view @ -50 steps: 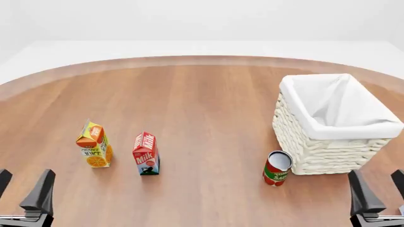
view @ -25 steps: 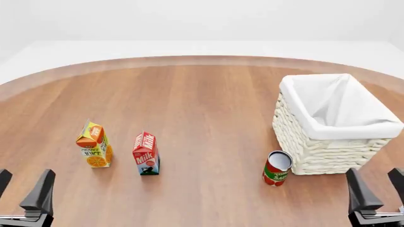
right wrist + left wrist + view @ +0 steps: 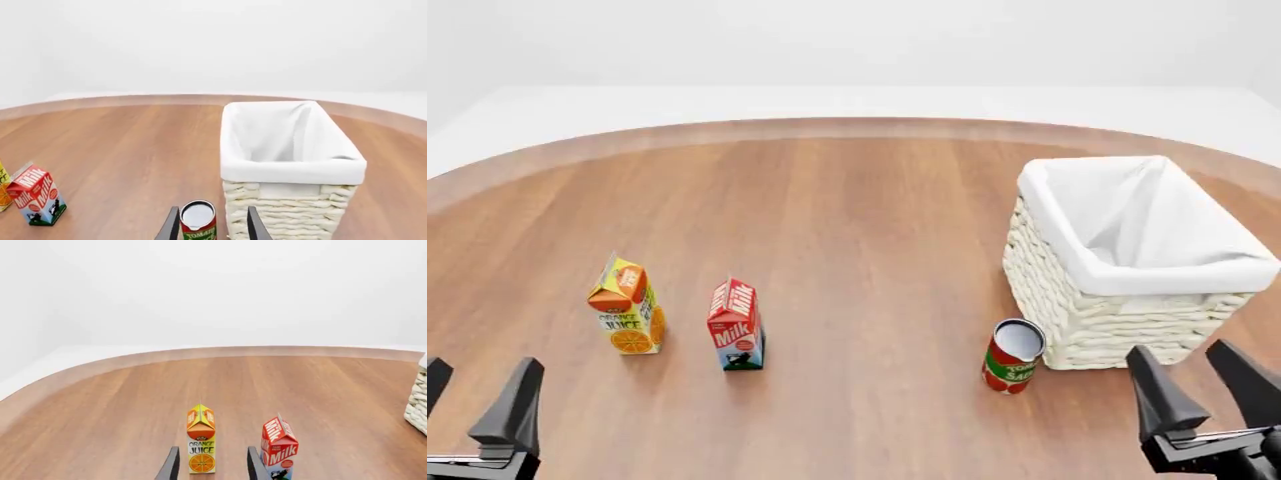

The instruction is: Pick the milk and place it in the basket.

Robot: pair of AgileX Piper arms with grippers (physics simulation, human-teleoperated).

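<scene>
Hands come first: the left hand (image 3: 474,405) sits low at the near left edge of the wooden surface (image 3: 854,230), its fingers spread apart and holding nothing. The right hand (image 3: 1201,390) is at the near right edge, fingers also apart and empty, close to the near corner of the basket (image 3: 1094,320) but not touching it.

The milk (image 3: 735,326) stands upright on the surface, a red gable-top carton with white "Milk" letters and a blue-and-white lower part. Just to its left stands a juice carton (image 3: 627,306), yellow and orange, with "ORANGE JUICE" and a picture of an orange slice. A red can (image 3: 1012,355) stands just in front of the basket's near left corner; its label reads "TOMATO" in the right wrist view, and the rest I cannot read.

The milk is ahead of the left hand and to its right, well apart from it. In the left wrist view, the juice carton (image 3: 201,446) shows between the two fingers and the milk (image 3: 279,448) lies just outside one finger. The basket is far to the milk's right, with white cloth lining inside.
</scene>
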